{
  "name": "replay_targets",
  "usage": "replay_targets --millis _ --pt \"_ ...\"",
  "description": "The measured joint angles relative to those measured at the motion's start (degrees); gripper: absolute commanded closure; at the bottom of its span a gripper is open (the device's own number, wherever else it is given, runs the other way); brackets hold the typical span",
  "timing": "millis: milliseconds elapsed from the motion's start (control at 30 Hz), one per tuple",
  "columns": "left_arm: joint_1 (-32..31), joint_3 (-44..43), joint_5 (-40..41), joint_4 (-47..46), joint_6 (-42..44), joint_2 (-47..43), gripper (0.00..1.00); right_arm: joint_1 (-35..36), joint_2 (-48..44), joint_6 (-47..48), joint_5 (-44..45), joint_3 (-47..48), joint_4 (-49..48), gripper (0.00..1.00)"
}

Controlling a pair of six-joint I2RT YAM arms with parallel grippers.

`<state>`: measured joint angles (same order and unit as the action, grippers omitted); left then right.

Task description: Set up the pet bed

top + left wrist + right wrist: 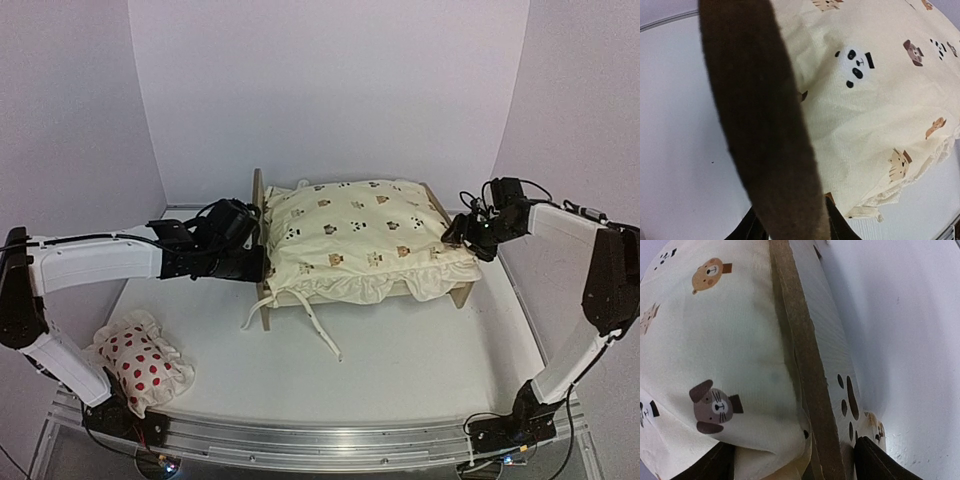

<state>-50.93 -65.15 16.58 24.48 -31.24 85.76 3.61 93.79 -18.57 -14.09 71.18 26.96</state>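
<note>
1. The white table (400,370) carries everything, with both arms reaching in from its near edge.
2. The pet bed (461,294) stands toward the back of the table, about midway across. Its long axis runs left to right, with the headboard at the left end and the footboard (807,375) at the right.
3. A cream animal-print cushion (360,235) lies on the bed, covers the base and spills over the near side.
4. A small white pillow with red spots (140,362) sits at the near left corner, well apart from the bed.
5. The left gripper (250,262) has a finger (840,230) on either side of the headboard, close against it; I cannot tell whether it pinches.
6. The right gripper (457,232) is spread wide, its fingers (880,460) straddling the footboard and a cushion corner.
7. Two cushion ties (310,320) trail onto the table.
8. The paw-print mark (847,400) faces outward, to the right.
</note>
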Motion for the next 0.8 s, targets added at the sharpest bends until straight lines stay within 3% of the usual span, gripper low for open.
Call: replay_targets --millis 100,467,633,800 --pt "2.0 1.7 1.1 0.2 0.5 -2.2 0.66 2.0 -1.0 -1.0 -1.3 -1.3 -0.5 0.19" --pt "11.6 7.5 8.0 8.9 3.8 -12.5 0.63 21.2 -5.4 -4.1 2.3 -6.5 -1.1 0.19" --pt "11.7 7.6 8.0 11.5 4.7 -15.6 0.43 22.8 -6.0 -4.3 2.3 -7.4 -2.0 0.13" --pt "11.1 7.4 7.3 10.5 4.8 -19.5 0.39 23.9 -12.7 -0.7 4.8 -13.1 -3.5 0.05"
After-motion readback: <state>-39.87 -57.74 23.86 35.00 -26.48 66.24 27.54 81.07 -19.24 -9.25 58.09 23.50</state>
